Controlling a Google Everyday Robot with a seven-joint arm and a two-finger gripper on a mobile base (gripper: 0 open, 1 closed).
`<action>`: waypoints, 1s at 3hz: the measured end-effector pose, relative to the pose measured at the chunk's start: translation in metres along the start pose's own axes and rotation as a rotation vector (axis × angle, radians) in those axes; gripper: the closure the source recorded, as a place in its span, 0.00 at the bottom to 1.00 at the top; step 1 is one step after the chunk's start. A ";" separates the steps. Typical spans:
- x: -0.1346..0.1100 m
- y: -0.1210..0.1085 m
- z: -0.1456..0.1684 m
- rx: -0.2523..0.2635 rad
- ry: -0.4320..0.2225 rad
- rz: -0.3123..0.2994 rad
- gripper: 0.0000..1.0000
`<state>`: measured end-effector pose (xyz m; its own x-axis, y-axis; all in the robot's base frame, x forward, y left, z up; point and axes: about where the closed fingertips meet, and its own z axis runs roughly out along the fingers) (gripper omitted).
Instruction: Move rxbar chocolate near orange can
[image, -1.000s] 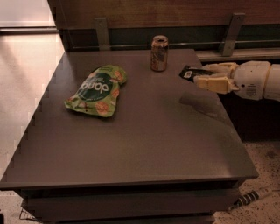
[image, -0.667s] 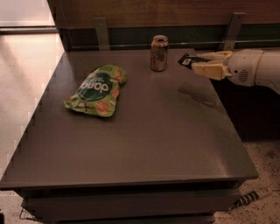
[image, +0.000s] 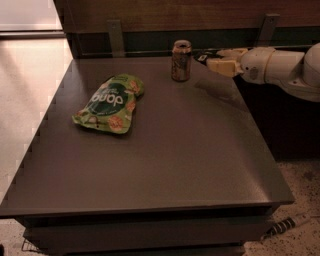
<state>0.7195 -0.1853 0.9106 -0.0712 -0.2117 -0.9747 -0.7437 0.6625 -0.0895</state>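
Observation:
The orange can (image: 181, 61) stands upright near the table's far edge, right of the middle. My gripper (image: 216, 60) reaches in from the right, held above the table's far right part, just right of the can. It is shut on the rxbar chocolate (image: 202, 57), a small dark bar whose end sticks out from the fingers toward the can. The bar is in the air, a short gap from the can and not touching it. Most of the bar is hidden by the pale fingers (image: 222, 66).
A green snack bag (image: 111, 102) lies flat on the left half of the dark table (image: 190, 150). A wooden wall with two metal brackets runs behind the table. The white arm (image: 280, 67) extends over the right edge.
My gripper has moved left and toward the back with the bar, from over the table's right side to just beside the can. The can and bag have not moved.

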 end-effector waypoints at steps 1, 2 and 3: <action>0.020 -0.014 0.026 0.018 0.002 0.014 1.00; 0.044 -0.023 0.044 0.032 0.015 0.039 0.99; 0.057 -0.026 0.054 0.033 0.032 0.056 0.76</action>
<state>0.7712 -0.1758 0.8464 -0.1339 -0.1961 -0.9714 -0.7156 0.6973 -0.0421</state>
